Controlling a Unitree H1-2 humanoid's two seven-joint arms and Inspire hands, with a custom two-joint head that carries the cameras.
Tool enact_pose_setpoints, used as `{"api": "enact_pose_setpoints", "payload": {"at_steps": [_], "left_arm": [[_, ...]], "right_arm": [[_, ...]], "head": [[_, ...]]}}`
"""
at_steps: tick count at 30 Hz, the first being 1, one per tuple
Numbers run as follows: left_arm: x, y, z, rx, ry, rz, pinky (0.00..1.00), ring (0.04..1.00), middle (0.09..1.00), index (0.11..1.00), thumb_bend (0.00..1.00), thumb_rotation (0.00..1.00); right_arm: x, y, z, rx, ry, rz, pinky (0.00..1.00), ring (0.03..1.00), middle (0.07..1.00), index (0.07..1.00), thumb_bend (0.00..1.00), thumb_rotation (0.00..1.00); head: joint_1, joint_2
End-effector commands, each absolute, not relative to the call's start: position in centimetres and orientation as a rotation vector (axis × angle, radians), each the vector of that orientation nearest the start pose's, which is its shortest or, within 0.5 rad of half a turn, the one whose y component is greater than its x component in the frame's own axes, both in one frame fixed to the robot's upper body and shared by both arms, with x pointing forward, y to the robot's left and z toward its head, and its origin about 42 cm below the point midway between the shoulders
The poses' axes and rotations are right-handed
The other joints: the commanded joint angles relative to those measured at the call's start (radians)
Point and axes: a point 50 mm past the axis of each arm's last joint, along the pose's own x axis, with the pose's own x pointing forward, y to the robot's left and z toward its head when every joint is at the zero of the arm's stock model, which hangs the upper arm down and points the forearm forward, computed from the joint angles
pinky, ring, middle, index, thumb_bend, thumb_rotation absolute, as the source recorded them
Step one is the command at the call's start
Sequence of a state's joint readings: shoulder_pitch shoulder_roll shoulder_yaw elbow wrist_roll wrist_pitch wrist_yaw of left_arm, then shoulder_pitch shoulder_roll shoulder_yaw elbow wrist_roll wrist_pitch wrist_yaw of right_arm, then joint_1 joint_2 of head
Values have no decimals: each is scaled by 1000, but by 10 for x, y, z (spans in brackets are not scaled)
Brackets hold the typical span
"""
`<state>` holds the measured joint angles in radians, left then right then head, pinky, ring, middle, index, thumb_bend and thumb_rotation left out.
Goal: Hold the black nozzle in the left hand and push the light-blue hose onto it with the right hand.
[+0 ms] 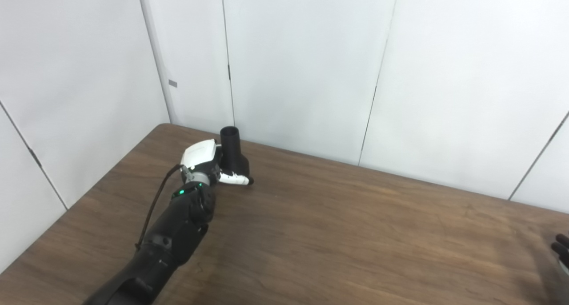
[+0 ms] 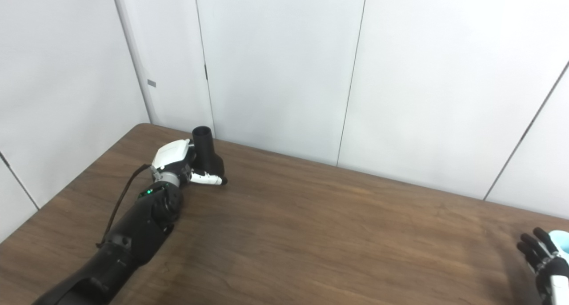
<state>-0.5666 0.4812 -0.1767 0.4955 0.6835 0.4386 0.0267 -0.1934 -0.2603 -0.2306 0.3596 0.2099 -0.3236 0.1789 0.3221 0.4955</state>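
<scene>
The black nozzle stands upright on the brown table at the far left, its narrow tube pointing up. My left hand is wrapped around its wide base, with the thumb across the front and the other fingers hidden behind. My right hand is at the table's far right edge, mostly cut off by the frame, its dark fingers extended and apart. A light-blue hose end shows just to the right of those fingers, touching or very close to them.
White wall panels stand close behind the table's back edge, right behind the nozzle. A black cable runs along my left forearm.
</scene>
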Motion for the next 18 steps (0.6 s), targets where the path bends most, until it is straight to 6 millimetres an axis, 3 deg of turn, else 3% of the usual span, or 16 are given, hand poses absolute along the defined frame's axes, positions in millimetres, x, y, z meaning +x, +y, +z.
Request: {"api": "enact_pose_setpoints", "payload": {"at_steps": [1, 18], "left_arm": [[461, 365, 199, 1226, 303, 254, 798, 986, 978, 763, 936, 440], [458, 377, 193, 1301, 342, 259, 683, 910, 921, 763, 916, 448]], "right_arm": [[283, -322, 25, 75, 20, -94, 919, 844, 846, 868, 655, 893], [282, -321, 27, 74, 18, -86, 917, 851, 855, 880, 657, 894]], "head": [[1, 1], [1, 7]]}}
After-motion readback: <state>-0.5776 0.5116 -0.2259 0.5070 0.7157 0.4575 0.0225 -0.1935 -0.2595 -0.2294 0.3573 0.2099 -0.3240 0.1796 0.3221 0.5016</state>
